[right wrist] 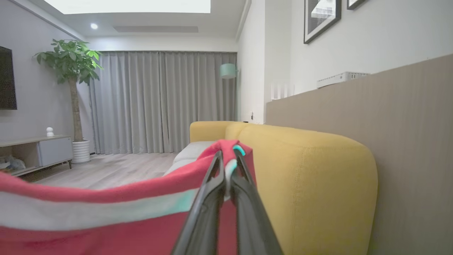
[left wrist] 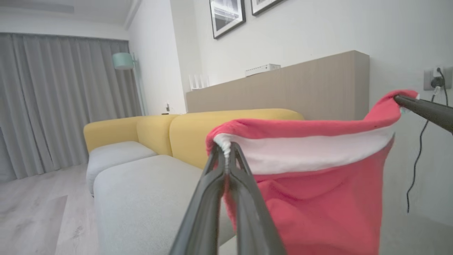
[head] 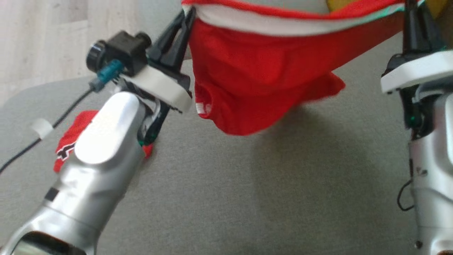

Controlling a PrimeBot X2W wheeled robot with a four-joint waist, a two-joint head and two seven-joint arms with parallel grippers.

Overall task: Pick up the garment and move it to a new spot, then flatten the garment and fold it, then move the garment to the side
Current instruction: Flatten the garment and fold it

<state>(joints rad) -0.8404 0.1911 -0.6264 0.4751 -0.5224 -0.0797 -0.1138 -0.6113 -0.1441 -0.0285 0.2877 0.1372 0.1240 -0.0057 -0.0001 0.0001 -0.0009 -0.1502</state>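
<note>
Grey sofa cushion (head: 247,198) below; your two jaws clamp shut on a red, white-banded fabric garment (head: 254,78). Thin edge grips may slip, dropping it.

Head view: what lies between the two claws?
The red garment: its white-banded edge stretches from left claw to right claw, both shut on it; head and left wrist views.

Grey sofa seat (head: 247,198); red cloth (head: 67,140) on it, seemingly crumpled.
</note>
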